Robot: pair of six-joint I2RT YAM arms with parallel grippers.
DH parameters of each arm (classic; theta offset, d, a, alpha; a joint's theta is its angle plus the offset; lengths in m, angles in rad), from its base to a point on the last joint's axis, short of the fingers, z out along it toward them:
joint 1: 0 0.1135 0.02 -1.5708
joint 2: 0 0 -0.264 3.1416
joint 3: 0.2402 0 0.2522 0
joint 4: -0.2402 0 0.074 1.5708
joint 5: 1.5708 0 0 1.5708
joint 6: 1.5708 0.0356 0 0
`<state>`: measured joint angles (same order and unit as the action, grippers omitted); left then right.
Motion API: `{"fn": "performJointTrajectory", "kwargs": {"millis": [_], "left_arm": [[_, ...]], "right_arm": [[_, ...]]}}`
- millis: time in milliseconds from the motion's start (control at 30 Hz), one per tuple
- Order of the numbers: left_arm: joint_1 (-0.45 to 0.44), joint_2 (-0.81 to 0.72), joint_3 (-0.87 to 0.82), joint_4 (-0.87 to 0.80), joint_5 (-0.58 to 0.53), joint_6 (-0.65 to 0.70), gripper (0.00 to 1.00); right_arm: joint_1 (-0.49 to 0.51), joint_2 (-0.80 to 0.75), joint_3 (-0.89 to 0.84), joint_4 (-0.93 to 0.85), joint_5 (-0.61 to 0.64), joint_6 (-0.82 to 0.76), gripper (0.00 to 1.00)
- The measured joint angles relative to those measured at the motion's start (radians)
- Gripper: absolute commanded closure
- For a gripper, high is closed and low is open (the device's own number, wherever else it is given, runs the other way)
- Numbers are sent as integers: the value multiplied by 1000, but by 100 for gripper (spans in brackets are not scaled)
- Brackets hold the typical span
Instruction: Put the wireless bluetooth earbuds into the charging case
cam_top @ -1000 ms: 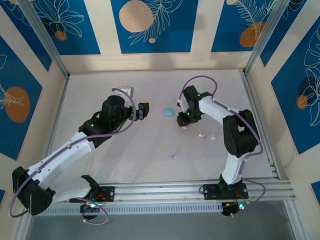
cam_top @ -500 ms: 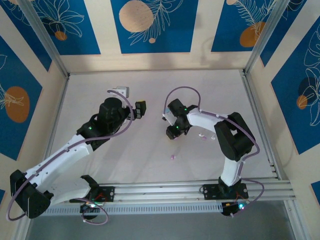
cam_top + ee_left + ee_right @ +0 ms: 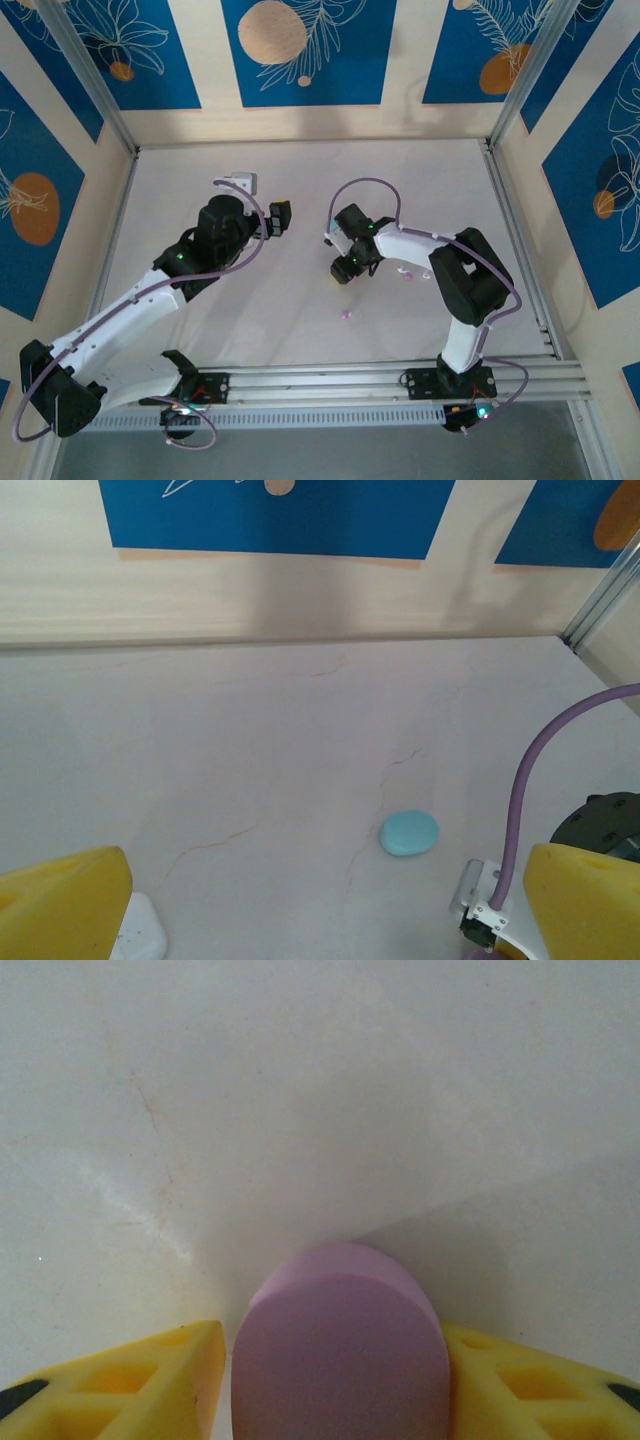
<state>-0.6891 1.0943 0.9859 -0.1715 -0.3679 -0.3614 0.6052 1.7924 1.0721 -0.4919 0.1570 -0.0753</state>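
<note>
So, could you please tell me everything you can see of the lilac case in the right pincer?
The lilac charging case is a smooth, matte, pebble-shaped plastic piece with no seam visible. It sits between the yellow fingers of the right pincer, rounded end pointing away from the wrist camera, near part cropped. It shadows the white table; whether it touches cannot be told.

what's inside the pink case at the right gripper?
The pink case shows only its smooth outer shell, between the right gripper's fingers. Its interior is covered, so contents can't be seen.
</note>
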Motion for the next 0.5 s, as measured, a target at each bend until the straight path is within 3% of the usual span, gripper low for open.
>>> {"fn": "performJointTrajectory", "kwargs": {"millis": [200,500], "left_arm": [[0,8,0,0,0,0,0],[0,21,0,-1,1,-4,0]], "right_arm": [[3,-10,-14,12,0,-8,47],[4,-50,-45,17,-8,-33,65]]}}
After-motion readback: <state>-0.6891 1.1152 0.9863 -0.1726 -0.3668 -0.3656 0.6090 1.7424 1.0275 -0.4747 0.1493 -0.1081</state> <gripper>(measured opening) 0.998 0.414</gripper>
